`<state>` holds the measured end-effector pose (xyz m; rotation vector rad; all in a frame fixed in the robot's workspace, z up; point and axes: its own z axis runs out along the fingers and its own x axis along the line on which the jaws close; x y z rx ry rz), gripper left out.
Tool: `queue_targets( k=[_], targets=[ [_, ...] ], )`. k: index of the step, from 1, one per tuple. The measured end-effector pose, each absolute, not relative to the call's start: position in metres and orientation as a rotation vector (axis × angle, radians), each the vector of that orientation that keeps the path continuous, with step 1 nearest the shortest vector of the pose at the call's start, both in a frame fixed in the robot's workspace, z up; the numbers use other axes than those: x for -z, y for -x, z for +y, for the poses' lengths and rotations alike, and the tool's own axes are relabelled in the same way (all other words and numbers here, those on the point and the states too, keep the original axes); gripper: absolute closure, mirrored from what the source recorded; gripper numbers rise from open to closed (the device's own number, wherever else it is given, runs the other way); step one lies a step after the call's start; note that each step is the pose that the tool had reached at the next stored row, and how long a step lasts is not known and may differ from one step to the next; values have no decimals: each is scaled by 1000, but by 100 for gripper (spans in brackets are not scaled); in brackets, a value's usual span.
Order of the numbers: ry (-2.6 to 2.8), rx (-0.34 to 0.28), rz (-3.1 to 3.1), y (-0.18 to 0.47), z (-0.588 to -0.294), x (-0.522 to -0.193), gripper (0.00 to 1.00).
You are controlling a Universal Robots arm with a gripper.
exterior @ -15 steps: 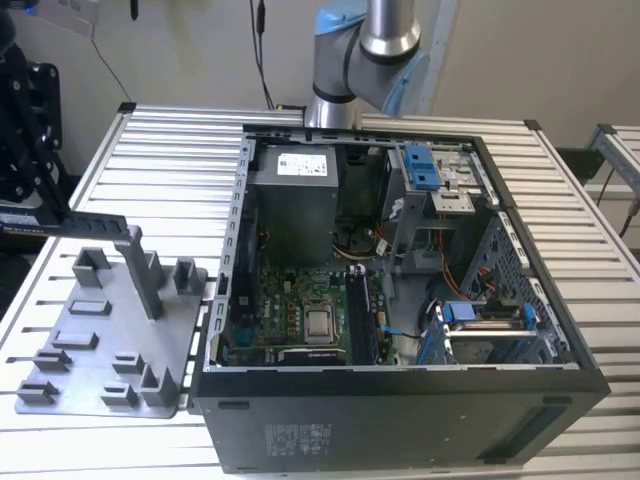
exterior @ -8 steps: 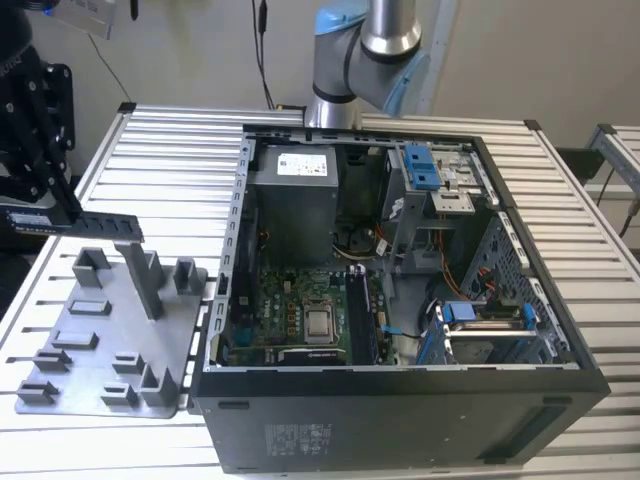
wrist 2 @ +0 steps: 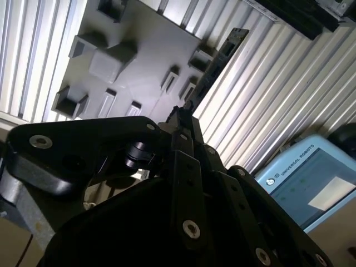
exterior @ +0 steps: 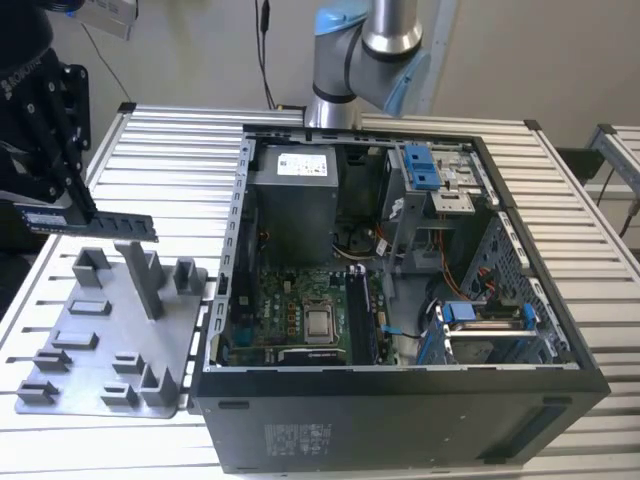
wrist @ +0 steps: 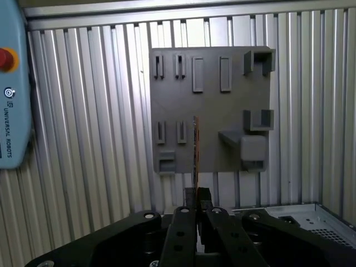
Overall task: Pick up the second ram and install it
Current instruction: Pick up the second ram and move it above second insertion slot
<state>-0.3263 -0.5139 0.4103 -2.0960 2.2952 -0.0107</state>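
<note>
Ram [exterior: 95, 222]: thin, flat, dark stick, held level and clear above the tray [exterior: 110, 335]. Gripper [exterior: 82, 212] slants downward at the exterior view's left; its black fingers [wrist: 189, 198] are clamped narrow on the stick. Tray: matte grey plastic with upright posts, resting on the ribbed metal bench [exterior: 170, 150]. Beyond, an open black case [exterior: 400, 420] exposes a green motherboard [exterior: 290, 300].

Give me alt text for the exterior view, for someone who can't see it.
A black claw holds the second ram roughly level above a grey tray with upright posts. To the exterior view's right, an open computer case shows its green motherboard.
</note>
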Motion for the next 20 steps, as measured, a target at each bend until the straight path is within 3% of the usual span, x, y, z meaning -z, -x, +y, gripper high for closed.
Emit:
queue_targets(
  k=[20],
  targets=[
    [2096, 10, 2295, 286, -514, -410, 86]
  ],
)
